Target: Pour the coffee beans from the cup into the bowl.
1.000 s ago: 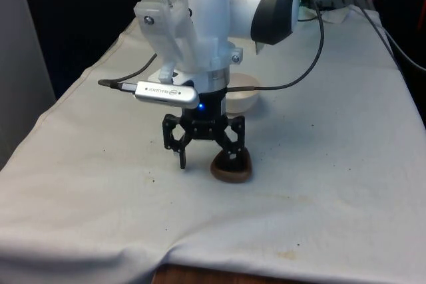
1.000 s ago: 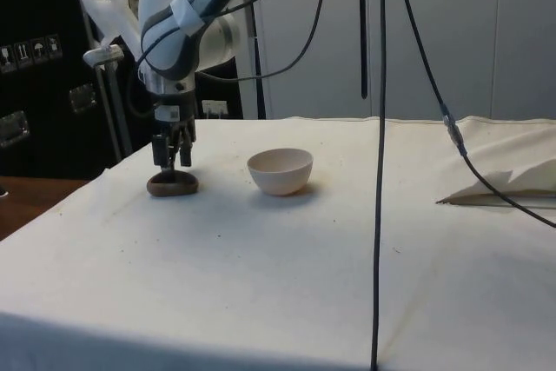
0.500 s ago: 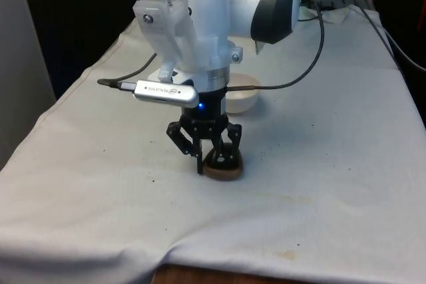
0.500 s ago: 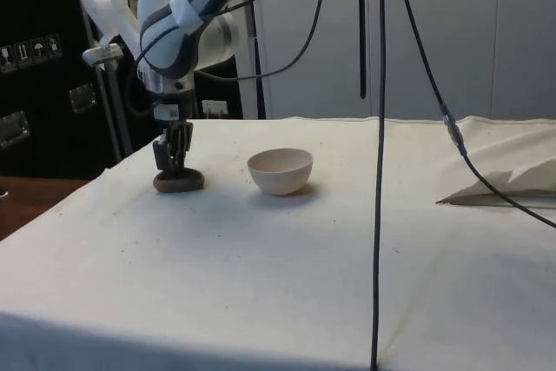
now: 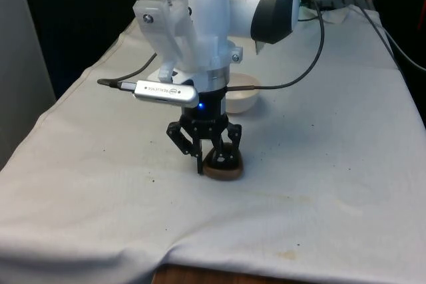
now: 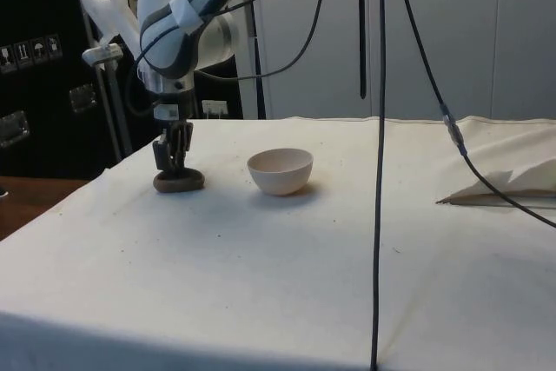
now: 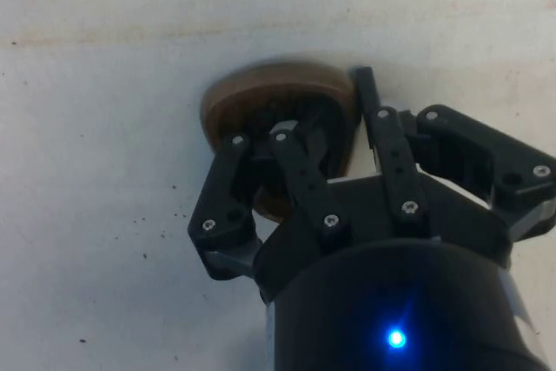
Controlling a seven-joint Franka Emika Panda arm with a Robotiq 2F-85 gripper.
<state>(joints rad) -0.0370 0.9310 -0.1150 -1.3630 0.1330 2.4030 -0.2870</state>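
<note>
One black two-finger tool [image 5: 212,155] is clenching the low brown cup's [image 5: 222,167] rim, while the cream round bowl [image 6: 280,170] is sitting just beyond on the far side.

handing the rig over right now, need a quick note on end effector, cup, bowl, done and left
End effector: down at the table, fingers closed on the rim of the brown cup, one finger inside it and one outside.
Cup: sits on the white cloth, not lifted. Its contents cannot be made out.
Bowl: cream, upright, on the cloth a short way beyond the cup, apart from it.
Done: cup gripped.
Left: lift the cup, carry it over the bowl, tip the beans in.
</note>
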